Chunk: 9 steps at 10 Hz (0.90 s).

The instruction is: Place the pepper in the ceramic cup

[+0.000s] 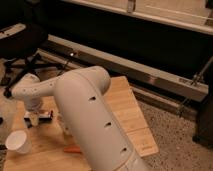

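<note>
The ceramic cup (18,141) is small and white and stands upright on the wooden table (125,107), near its front left corner. A thin orange-red strip, the pepper (73,149), lies on the table to the right of the cup, mostly hidden behind my arm. My gripper (33,119) points down at the table's left side, just above and behind the cup, apart from it. My thick white arm (92,125) fills the middle of the view and hides much of the tabletop.
A black office chair (20,47) stands on the floor behind the table at the left. A long metal rail (150,75) runs along the dark wall behind. Speckled floor (175,145) lies beyond the table's right edge.
</note>
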Motion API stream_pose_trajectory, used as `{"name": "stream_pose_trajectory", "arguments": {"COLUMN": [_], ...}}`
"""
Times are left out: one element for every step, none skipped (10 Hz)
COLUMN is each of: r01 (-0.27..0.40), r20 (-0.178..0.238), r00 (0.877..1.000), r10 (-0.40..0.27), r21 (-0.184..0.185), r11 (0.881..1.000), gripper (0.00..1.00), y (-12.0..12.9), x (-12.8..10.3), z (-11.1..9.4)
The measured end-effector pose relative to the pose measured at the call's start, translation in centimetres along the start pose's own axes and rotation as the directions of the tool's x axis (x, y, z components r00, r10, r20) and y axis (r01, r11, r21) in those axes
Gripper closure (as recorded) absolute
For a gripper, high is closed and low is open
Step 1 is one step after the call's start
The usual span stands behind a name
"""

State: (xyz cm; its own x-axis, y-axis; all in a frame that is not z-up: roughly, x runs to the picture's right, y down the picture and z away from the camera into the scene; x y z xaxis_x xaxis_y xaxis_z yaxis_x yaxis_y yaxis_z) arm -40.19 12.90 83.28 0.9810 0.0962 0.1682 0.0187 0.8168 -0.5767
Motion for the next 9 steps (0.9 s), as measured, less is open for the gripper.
{"name": "stream_pose_trajectory", "arguments": {"r01": [0.018,0.025,0.027,0.026,0.022,0.015,0.006,-0.006,-0.015], "r20": [-0.019,-0.026,-0.031,-0.030,-0.032,-0.032,-0.027,-0.011,0.003], "r00": [1.000,0.999,0.999,0.999,0.999,0.999,1.000,1.000,1.000], "r10": [-0.018,-0.024,-0.026,-0.025,-0.021,-0.013,-0.004,0.007,0.014], "r21": [0.006,0.013,0.024,0.032,0.044,0.054,0.065,0.080,0.095], "r11": [1.000,1.000,0.999,0.999,0.999,0.998,0.998,0.997,0.995], "gripper": [0.20,0.20,0.20,0.20,0.20,0.20,0.20,0.20,0.20], "y": [0.1,0.1,-0.1,-0.1,0.2,0.5,0.6,1.1,1.7], "x": [-0.1,-0.2,-0.1,-0.1,0.0,0.4,0.8,1.2,1.6], "z": [-1.6,-3.0,-4.4,-5.3,-6.4,-7.3,-8.1,-9.1,-10.1]}}
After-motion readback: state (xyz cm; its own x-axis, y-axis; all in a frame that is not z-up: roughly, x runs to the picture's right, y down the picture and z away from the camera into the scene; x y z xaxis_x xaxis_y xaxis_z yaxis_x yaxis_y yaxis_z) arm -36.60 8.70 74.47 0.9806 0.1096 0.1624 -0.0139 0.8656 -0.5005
